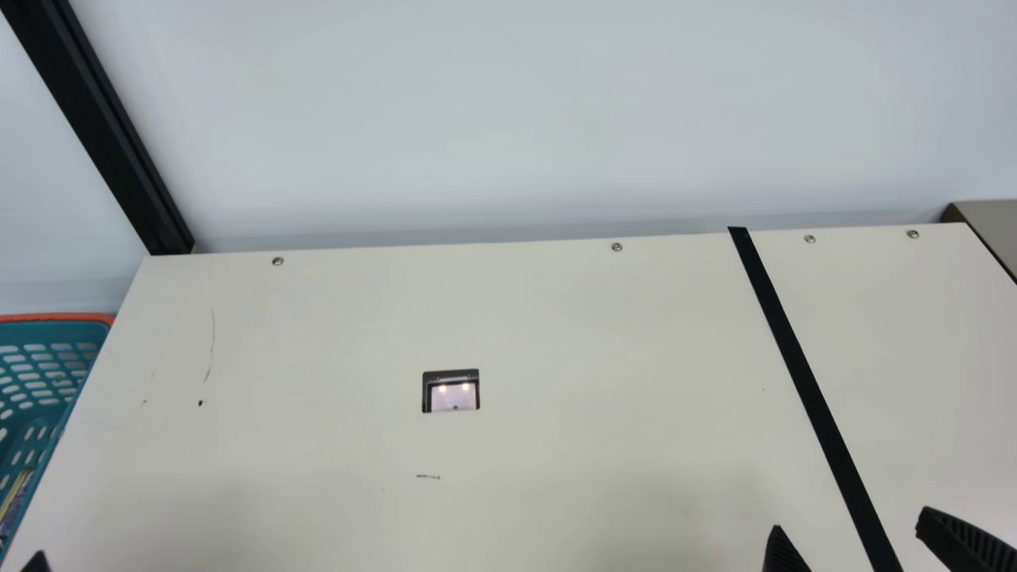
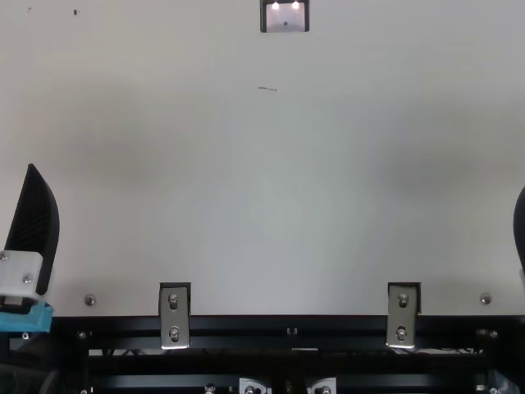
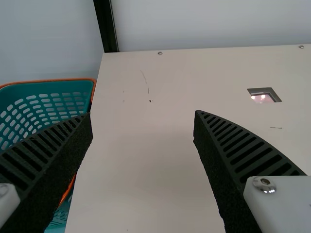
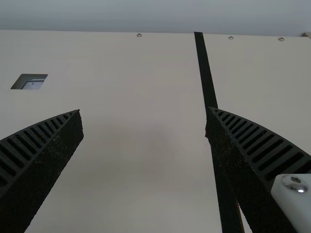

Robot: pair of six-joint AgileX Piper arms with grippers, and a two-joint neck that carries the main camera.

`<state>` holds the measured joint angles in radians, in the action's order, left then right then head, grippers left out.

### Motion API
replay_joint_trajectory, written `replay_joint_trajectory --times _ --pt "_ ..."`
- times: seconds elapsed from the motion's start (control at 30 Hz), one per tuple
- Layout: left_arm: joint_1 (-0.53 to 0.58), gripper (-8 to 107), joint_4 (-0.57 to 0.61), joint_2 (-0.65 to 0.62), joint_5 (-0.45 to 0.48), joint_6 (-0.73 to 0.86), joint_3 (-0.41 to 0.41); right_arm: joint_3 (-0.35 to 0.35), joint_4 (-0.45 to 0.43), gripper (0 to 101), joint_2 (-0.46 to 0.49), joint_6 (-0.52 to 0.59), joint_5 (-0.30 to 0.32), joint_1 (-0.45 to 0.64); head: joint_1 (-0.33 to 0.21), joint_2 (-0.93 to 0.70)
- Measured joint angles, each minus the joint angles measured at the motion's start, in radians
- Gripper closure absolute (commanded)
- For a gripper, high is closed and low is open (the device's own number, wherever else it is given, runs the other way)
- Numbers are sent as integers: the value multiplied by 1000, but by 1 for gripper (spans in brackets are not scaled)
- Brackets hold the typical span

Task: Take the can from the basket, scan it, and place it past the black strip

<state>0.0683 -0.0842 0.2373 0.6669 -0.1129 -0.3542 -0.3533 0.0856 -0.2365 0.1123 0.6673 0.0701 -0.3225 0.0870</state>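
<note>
The teal basket [image 1: 52, 357] with an orange rim stands off the table's left edge, a packet [image 1: 14, 500] low inside it; the left wrist view shows the basket [image 3: 53, 87] too. A lit scanner window [image 1: 453, 395] lies in the tabletop's middle. The black strip [image 1: 806, 381] crosses the table on the right. My left gripper [image 2: 34, 230] is over the table's near left part; in its wrist view the gripper [image 3: 143, 114] is open and holds nothing. My right gripper [image 1: 850, 524] hangs by the strip's near end, and its wrist view shows that gripper [image 4: 144, 110] open and unloaded.
The cream table [image 1: 318, 342] has screws along its far edge, with a pale wall behind. A black post [image 1: 103, 135] rises at the far left corner. Metal brackets [image 2: 174, 316] and a black frame rail [image 2: 271, 327] line the near edge.
</note>
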Motion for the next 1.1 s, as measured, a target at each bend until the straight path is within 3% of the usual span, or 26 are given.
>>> replay_joint_trajectory --times 1.1 --pt "0 9 0 0 0 0 0 0 0 0 0 0 0 0 0 0"
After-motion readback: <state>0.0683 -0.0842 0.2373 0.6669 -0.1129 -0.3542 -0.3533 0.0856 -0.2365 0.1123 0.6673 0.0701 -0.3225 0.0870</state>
